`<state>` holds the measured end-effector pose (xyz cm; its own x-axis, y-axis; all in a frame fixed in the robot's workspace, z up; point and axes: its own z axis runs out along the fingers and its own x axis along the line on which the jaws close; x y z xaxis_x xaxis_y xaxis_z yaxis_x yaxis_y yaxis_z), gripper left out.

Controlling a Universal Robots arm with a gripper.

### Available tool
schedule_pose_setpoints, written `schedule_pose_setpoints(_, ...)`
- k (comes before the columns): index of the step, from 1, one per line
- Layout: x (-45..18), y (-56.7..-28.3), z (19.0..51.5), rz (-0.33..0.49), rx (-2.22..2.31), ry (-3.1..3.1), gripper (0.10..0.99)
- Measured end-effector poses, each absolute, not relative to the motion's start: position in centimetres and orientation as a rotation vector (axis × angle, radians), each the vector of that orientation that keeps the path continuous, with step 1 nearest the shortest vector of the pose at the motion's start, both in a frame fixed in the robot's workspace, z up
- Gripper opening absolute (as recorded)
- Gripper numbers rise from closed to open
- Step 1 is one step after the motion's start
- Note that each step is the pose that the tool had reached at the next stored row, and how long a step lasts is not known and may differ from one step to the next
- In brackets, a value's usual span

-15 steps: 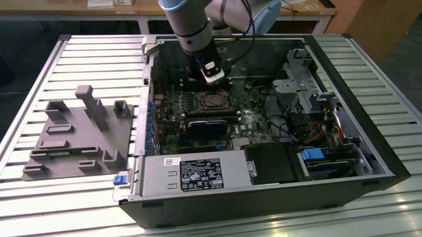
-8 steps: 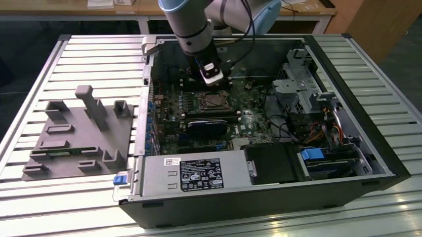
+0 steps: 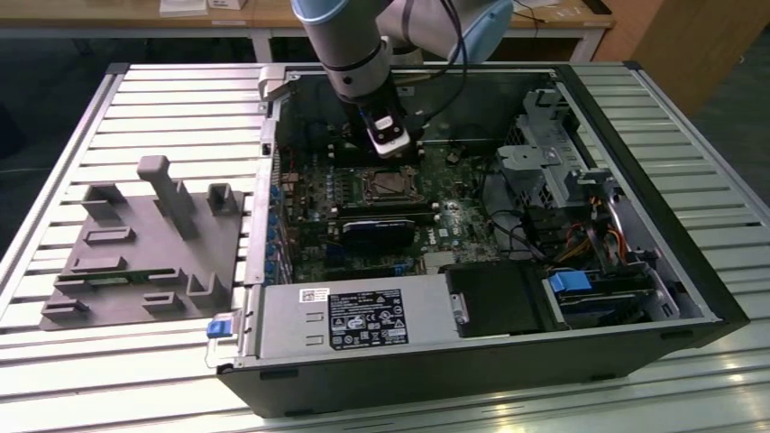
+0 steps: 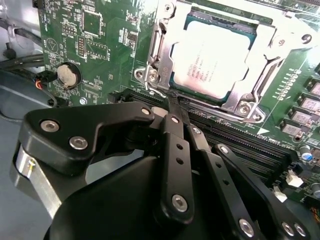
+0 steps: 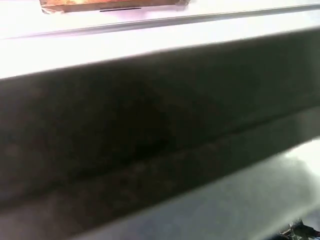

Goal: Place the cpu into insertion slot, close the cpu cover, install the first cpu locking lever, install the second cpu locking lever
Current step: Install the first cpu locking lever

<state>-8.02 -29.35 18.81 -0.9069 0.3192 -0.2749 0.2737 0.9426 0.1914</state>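
Note:
The cpu (image 4: 212,57), a silver-topped square chip, lies seated in the insertion slot (image 4: 243,106) on the green motherboard. The cpu cover (image 4: 272,37), a thin silver frame, lies flat around the chip's edges. A thin metal locking lever (image 4: 156,47) runs along one side of the frame. My gripper (image 4: 172,102) is shut, its black fingers meeting in a point at the socket's corner beside that lever's end. In the exterior view the gripper (image 3: 396,161) reaches down into the open computer case, just behind the insertion slot (image 3: 388,185).
The case (image 3: 673,271) lies open on a slatted metal table. It holds a power supply (image 3: 349,320), a drive cage (image 3: 565,162), cables and a dark block (image 3: 379,230) in front of the socket. Memory slots (image 4: 250,145) border the socket. A grey fixture plate (image 3: 144,244) lies at the exterior view's left.

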Motion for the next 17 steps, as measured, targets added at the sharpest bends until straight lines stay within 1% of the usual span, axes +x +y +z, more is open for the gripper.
schedule_pose_setpoints(17,-7.98,-29.75,19.07,0.219,0.438,2.793,0.102)
